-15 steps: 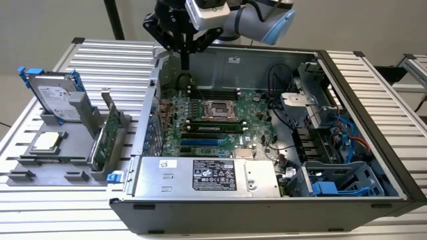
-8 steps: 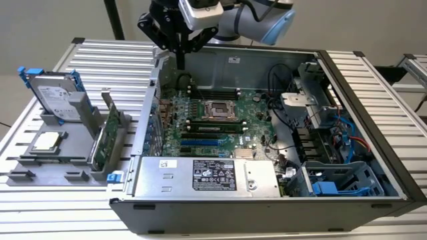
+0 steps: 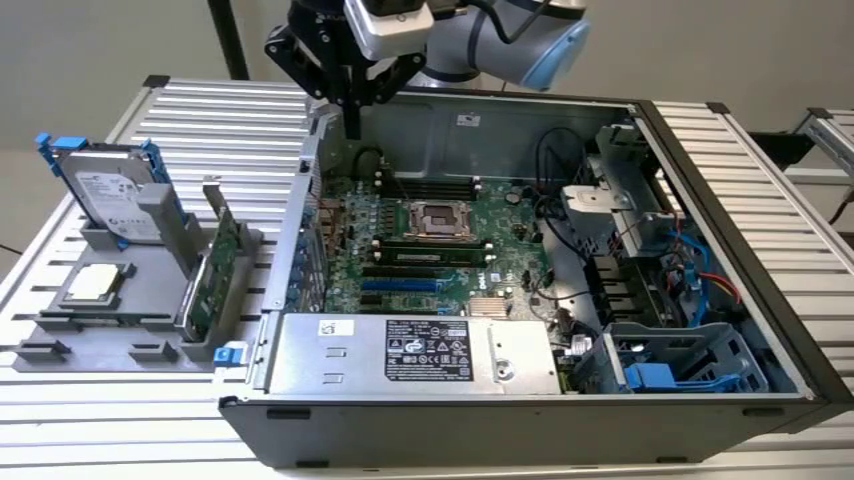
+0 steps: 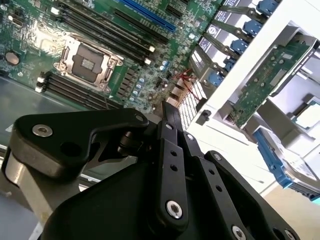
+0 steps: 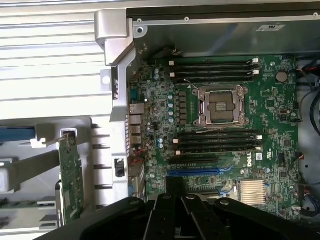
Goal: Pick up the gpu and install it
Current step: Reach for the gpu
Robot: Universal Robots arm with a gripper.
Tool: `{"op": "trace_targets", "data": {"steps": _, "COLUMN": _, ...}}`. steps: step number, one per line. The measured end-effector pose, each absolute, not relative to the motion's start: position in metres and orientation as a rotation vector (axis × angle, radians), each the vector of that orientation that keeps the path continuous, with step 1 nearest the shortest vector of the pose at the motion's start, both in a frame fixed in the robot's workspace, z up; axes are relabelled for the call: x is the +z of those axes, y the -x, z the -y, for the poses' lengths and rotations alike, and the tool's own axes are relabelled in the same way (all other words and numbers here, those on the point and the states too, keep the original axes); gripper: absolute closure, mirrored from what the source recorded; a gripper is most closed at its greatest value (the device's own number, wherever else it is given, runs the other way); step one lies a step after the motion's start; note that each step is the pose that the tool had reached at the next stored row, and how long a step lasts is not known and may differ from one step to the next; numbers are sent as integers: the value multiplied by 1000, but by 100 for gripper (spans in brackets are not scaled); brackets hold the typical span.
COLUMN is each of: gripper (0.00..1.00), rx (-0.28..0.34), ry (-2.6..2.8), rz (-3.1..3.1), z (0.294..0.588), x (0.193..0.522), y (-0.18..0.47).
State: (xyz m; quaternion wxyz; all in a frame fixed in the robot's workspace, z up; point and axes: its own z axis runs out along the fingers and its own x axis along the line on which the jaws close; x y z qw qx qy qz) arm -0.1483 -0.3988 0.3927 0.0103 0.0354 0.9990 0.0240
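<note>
Exterior view, read from its left to its right. Near the desk [image 3: 747, 140] edge at that view's left stands a grey holder [image 3: 94, 330]. It carries a hard drive [image 3: 114, 190] in a blue frame, a small square CPU chip [image 3: 96, 283] and, just beside the case wall, the gpu [image 3: 207, 280].

The gpu stands on its long edge in a holder slot, not yet picked up. Its green board face shows in the exterior view and in the first wrist view [image 5: 70, 175]. Its long axis runs from the desk's near edge toward the far edge.

Next comes the open computer case [image 3: 507, 430]. The pincer [image 3: 355, 125] hangs above its far corner on the holder side, pointing straight down. Its tips are pressed together on nothing, as the second wrist view [image 4: 169, 107] also shows.

Inside the case lie the motherboard [image 3: 441, 250] and its bare CPU socket [image 3: 437, 220].

Key relation: from the pincer, the gpu lies lower, toward the exterior view's left and toward the desk's near edge. The case wall stands between the two.
</note>
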Motion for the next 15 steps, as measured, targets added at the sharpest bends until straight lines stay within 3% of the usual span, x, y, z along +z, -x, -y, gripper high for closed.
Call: {"op": "trace_targets", "data": {"steps": 15, "gripper": 100, "rx": 75, "ry": -110, "rz": -3118, "z": 399, "x": 393, "y": 161}}
